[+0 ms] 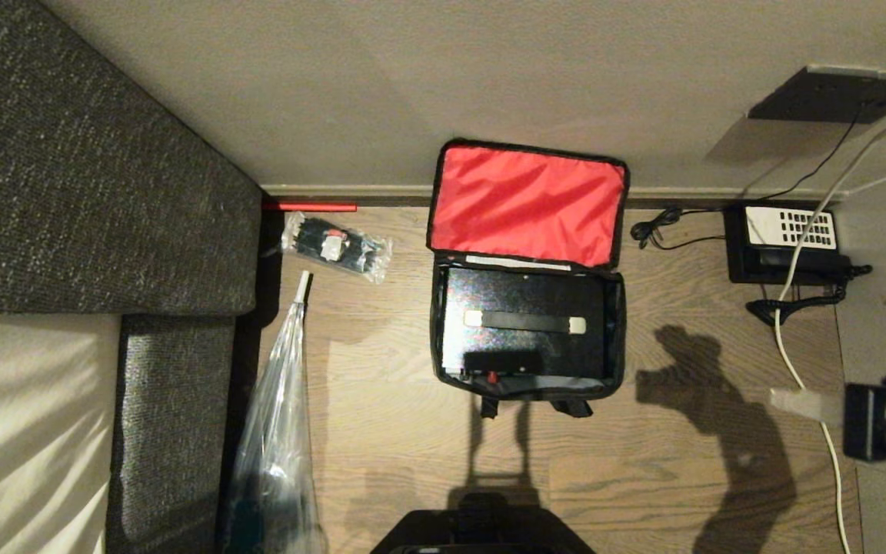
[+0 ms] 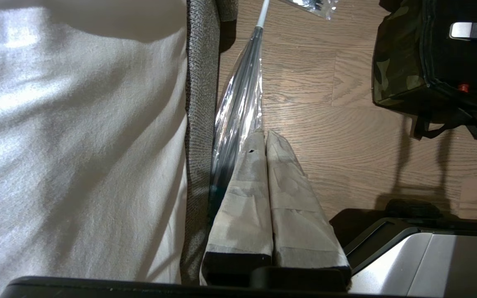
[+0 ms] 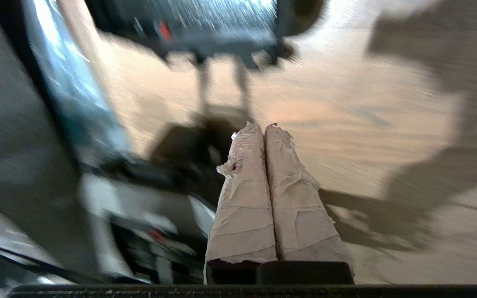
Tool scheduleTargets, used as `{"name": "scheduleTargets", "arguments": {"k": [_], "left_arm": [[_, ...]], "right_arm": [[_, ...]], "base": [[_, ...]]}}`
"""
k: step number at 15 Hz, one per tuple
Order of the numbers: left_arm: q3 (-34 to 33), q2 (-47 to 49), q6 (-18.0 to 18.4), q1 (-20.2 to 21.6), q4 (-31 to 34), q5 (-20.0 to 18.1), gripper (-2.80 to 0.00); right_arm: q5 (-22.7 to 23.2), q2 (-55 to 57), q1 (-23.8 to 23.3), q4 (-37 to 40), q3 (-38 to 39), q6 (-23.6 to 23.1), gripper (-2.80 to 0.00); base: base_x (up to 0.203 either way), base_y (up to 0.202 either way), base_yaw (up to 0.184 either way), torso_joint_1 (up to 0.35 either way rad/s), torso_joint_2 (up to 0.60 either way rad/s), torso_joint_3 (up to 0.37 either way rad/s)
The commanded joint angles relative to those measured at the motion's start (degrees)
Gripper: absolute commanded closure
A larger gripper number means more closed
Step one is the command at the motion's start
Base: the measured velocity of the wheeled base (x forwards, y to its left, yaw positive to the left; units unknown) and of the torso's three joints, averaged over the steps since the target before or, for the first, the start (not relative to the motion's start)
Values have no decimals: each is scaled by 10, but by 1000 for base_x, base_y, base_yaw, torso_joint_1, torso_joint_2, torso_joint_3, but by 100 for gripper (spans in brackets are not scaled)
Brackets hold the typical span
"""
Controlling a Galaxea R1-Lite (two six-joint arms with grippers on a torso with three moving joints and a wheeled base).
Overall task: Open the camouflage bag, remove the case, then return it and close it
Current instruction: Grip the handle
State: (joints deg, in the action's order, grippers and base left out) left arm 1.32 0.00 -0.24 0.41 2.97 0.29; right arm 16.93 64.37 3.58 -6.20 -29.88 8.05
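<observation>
1. Wooden floor (image 1: 381, 431); meets the beige wall (image 1: 335, 85) at its far edge.
2. Dark grey sofa (image 1: 81, 169); along the floor's left edge.
3. Clear plastic sleeve (image 1: 278, 431); beside the sofa.
4. Small clear packet (image 1: 335, 246); far-left corner.
5. Black telephone with white keypad (image 1: 785, 242); far-right corner; white cable (image 1: 793, 269) across it.

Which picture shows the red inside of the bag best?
The head view: the camouflage bag stands open, its red lining fully showing. The left wrist view shows only the bag's camouflage side, no lining. The right wrist view shows it blurred.
</observation>
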Motion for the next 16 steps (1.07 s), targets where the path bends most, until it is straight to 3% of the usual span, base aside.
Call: {"name": "scheduleTargets", "arguments": {"k": [1, 5, 8, 10, 16], "left_arm": [[0, 0, 0, 0, 0, 0, 0], [0, 0, 0, 0, 1, 0, 0], [0, 0, 0, 0, 0, 0, 0], [0, 0, 0, 0, 0, 1, 0], [0, 0, 0, 0, 0, 0, 0]], "right_arm": [[-23, -231, 2, 47, 84, -40, 0], [-70, -481, -25, 122, 204, -120, 0], [-133, -587, -36, 92, 267, -160, 0], [-149, -636, -36, 59, 295, -144, 0], [-158, -645, -35, 63, 298, -109, 0]], "base": [[0, 0, 0, 0, 0, 0], [0, 0, 0, 0, 0, 0], [0, 0, 0, 0, 0, 0], [0, 0, 0, 0, 0, 0], [0, 0, 0, 0, 0, 0]]}}
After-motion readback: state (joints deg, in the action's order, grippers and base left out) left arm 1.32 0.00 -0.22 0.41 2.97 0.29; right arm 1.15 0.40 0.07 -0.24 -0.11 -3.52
